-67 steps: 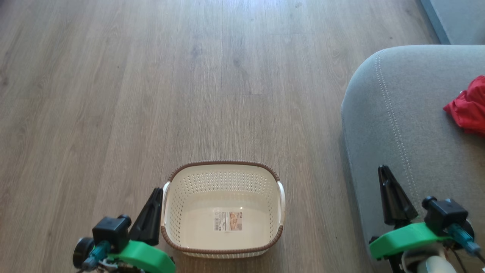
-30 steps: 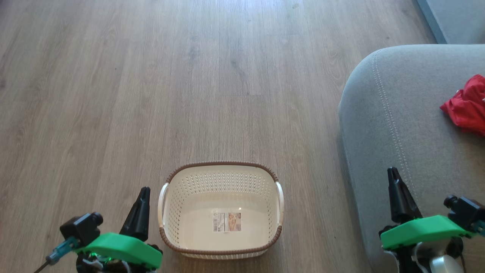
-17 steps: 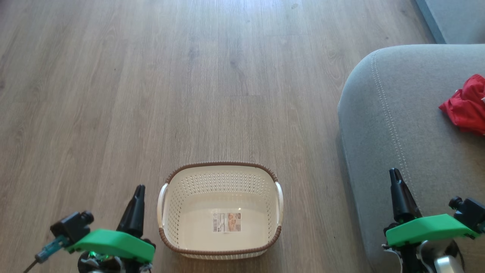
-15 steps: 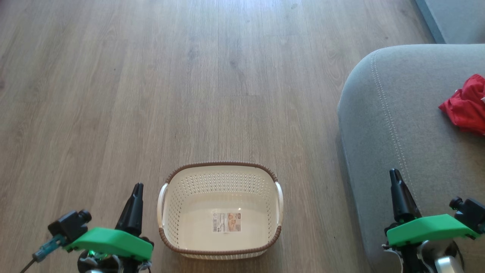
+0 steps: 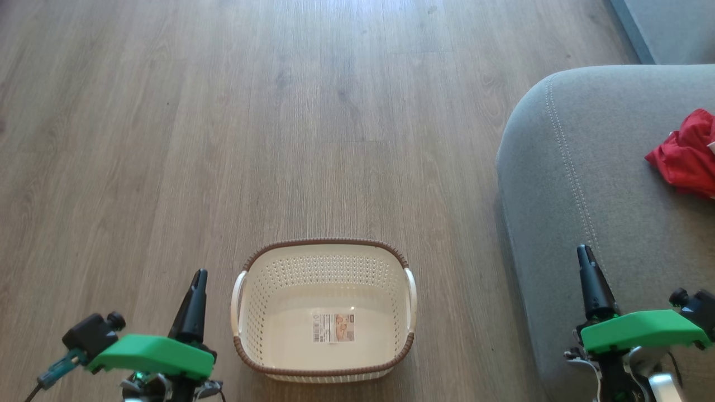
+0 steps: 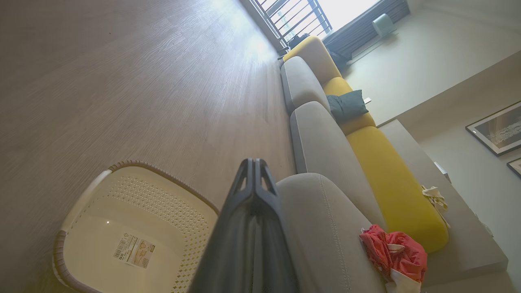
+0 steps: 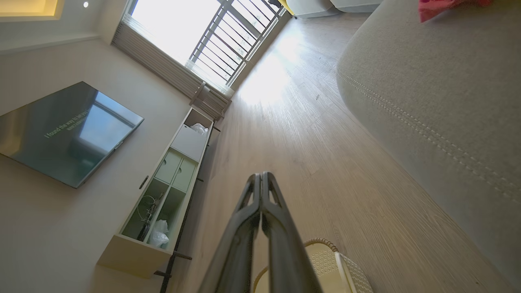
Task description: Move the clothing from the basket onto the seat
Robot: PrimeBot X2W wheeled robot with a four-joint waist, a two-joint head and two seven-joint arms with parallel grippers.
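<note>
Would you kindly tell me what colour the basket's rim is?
Brown, with a woven look; the basket rim shows best in the head view.

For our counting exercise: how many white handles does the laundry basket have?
2: left handle and right handle, on opposite sides of the laundry basket. None appears hidden.

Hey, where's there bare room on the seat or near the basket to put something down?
The seat is bare from its stitched seam across to the red clothing, the one crowded spot. The floor between the basket and seat is open. The basket's bottom is bare around its label sticker.
</note>
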